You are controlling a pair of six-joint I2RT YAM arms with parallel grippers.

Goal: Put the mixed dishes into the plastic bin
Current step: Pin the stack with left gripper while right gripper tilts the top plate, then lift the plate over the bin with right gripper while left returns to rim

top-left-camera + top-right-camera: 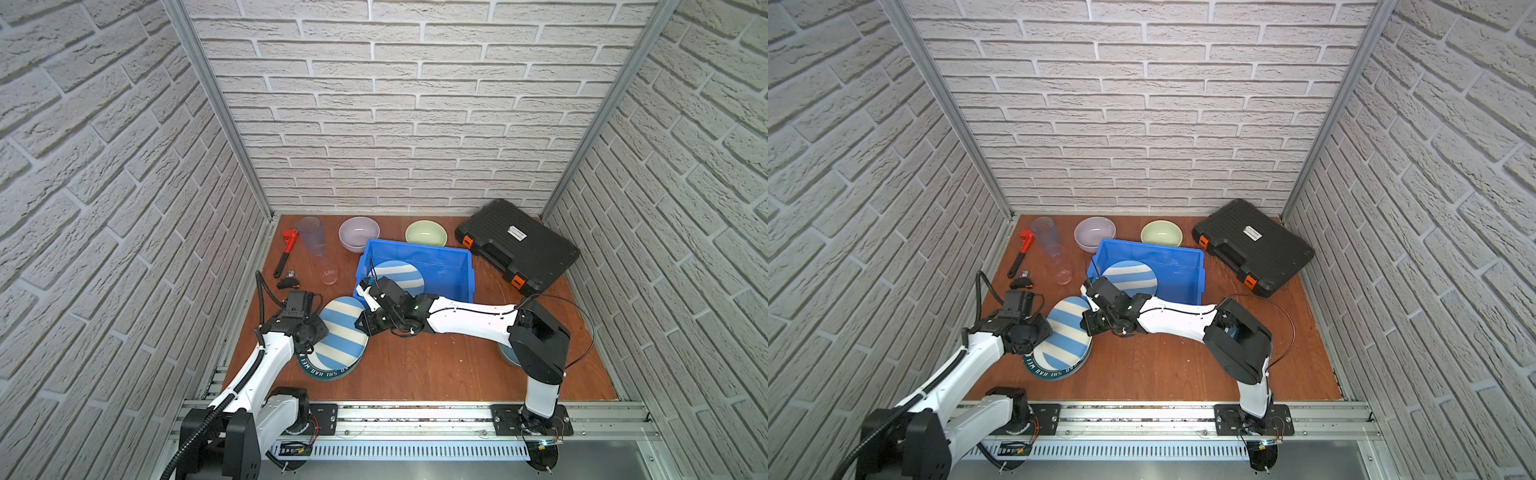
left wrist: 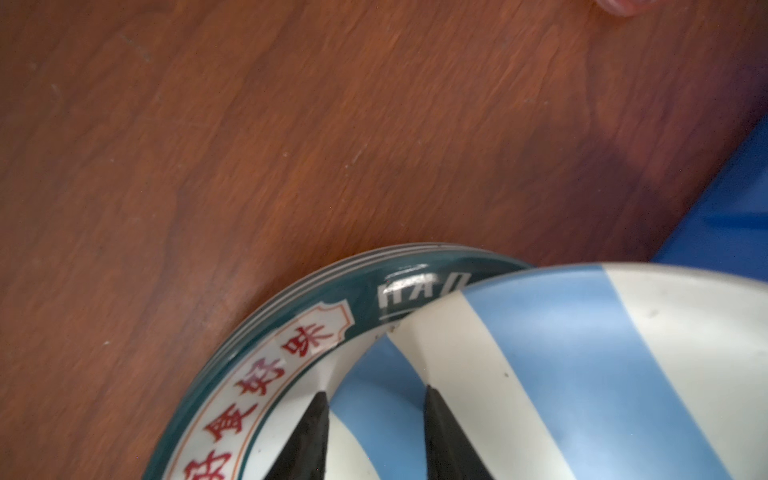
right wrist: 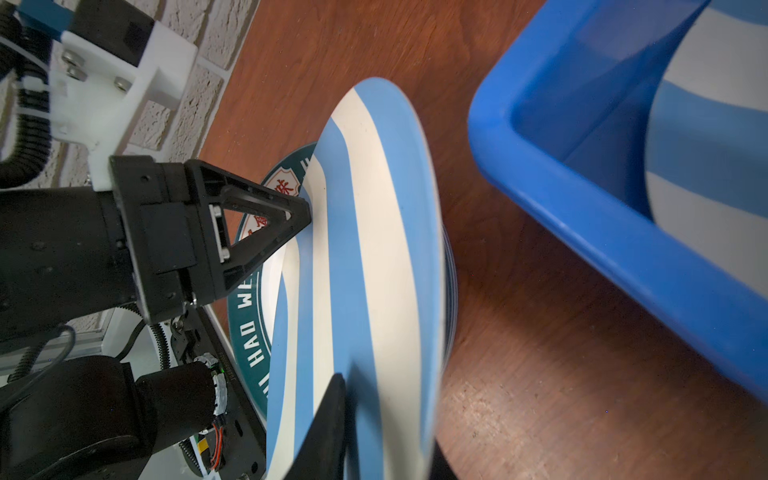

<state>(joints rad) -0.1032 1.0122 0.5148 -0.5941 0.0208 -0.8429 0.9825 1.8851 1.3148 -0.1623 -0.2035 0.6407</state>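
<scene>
A blue-white striped plate (image 1: 343, 336) (image 1: 1065, 336) (image 3: 374, 249) leans tilted on the teal lettered plate (image 1: 324, 374) (image 2: 266, 345), left of the blue plastic bin (image 1: 415, 249) (image 1: 1150, 247). My right gripper (image 1: 360, 323) (image 3: 386, 415) is closing on this plate's right rim, one finger on its face and the other behind it. My left gripper (image 1: 318, 328) (image 2: 374, 395) is partly closed, both fingertips (image 2: 432, 399) resting against the plate's raised left edge. A second striped plate (image 1: 401, 274) leans inside the bin.
At the back stand a lilac bowl (image 1: 359, 232), a pale green bowl (image 1: 426, 232) and clear tumblers (image 1: 311, 235). A red pipe wrench (image 1: 286, 249) lies at the back left. The black tool case (image 1: 515, 245) is at the back right. A blue-grey bowl (image 1: 507, 357) sits under the right arm.
</scene>
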